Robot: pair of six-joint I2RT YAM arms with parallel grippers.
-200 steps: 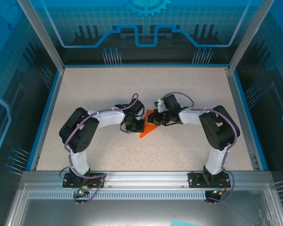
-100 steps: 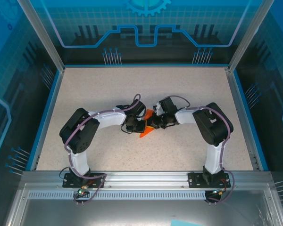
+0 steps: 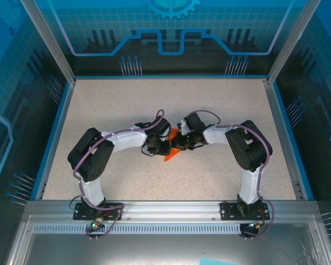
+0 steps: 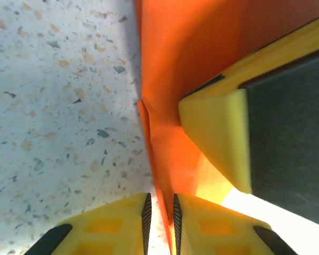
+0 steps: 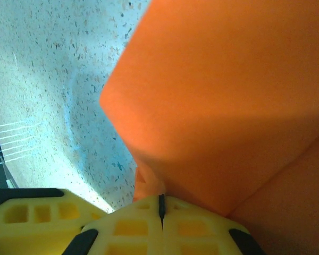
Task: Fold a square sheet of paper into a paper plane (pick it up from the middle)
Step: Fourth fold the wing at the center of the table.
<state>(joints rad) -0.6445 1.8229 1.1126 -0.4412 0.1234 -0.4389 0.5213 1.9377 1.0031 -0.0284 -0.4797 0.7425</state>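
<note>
— So, where is the paper plane (image 3: 171, 154) sitting?

— Right between my two sets of fingers. From above, both my wrists are meeting over the middle of the speckled table (image 3: 127, 105). The orange dart is poking out just below and between them, its pointed end nearer my bases.

— What is your right gripper (image 5: 160, 208) doing?

— Its yellow fingers (image 5: 141, 210) are pressing together, with only a thin dark seam showing between them. They are pinching a small tab of the orange paper at that seam. Beyond those fingertips a broad orange panel is spreading up and to the right, and bare table is showing off to their left.

— And the left gripper (image 4: 160, 212)?

— Its fingers are standing slightly parted. A creased edge of the plane is running down into the narrow slot between the pads (image 4: 147, 210). It is hugging the right-hand pad, while a sliver of light is showing beside the left-hand one.

— Anything else near those fingers?

— Yes, one yellow and black finger of my right gripper is lying against the orange sheet, just ahead and to the right of my left fingertips. The paper is rising like a steep wall ahead of them, with table to their left.
</note>
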